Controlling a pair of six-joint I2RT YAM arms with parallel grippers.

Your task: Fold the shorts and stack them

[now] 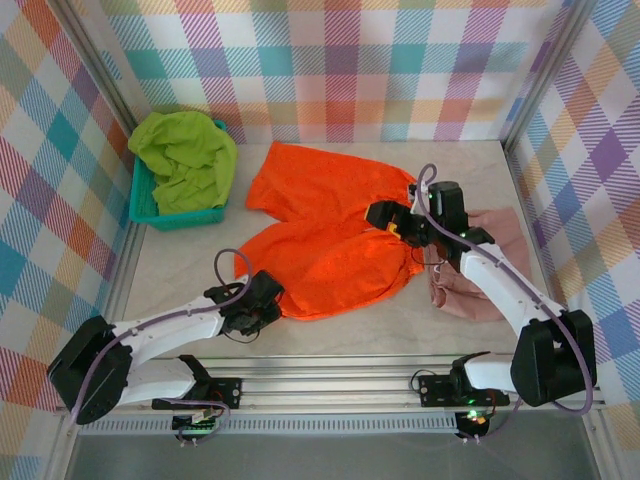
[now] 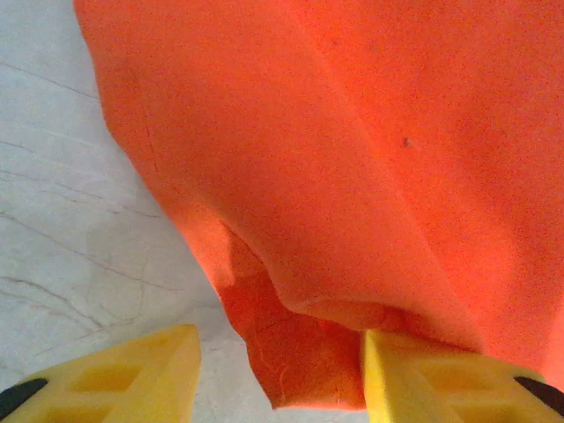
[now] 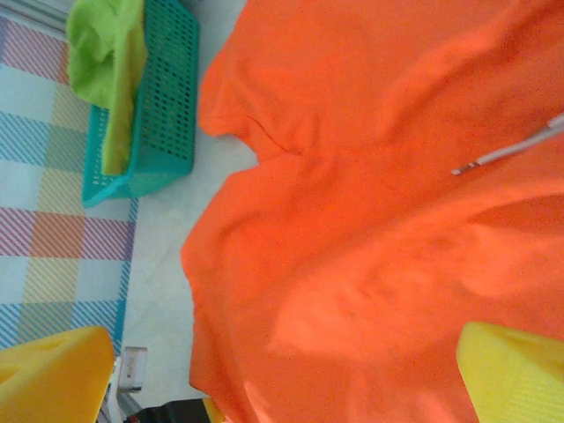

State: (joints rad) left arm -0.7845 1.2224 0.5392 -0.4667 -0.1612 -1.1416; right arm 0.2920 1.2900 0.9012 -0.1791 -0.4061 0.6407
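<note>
1. Left gripper: its two yellow fingers stand about half apart, astride one near corner of the orange shorts. The hem touches the right-hand finger, and bare table shows between the cloth and the other finger. Nothing is pinched.
2. Right gripper: its two yellow fingers are spread wide at the right side of the same orange pair. The cloth lies across the gap between them, and nothing is clamped.
3. Orange shorts: one pair, opened out in the middle of the table, with its two legs reaching left. The near leg is wrinkled. One white drawstring end lies on the cloth.
4. Pink shorts: one pair, folded at the right side of the table, partly under the right arm and just beside the orange pair's right edge.
5. Green shorts: one pair, crumpled in a heap inside the single teal mesh basket at the far left corner. It spills over the rim and lies well apart from the other two pairs.
</note>
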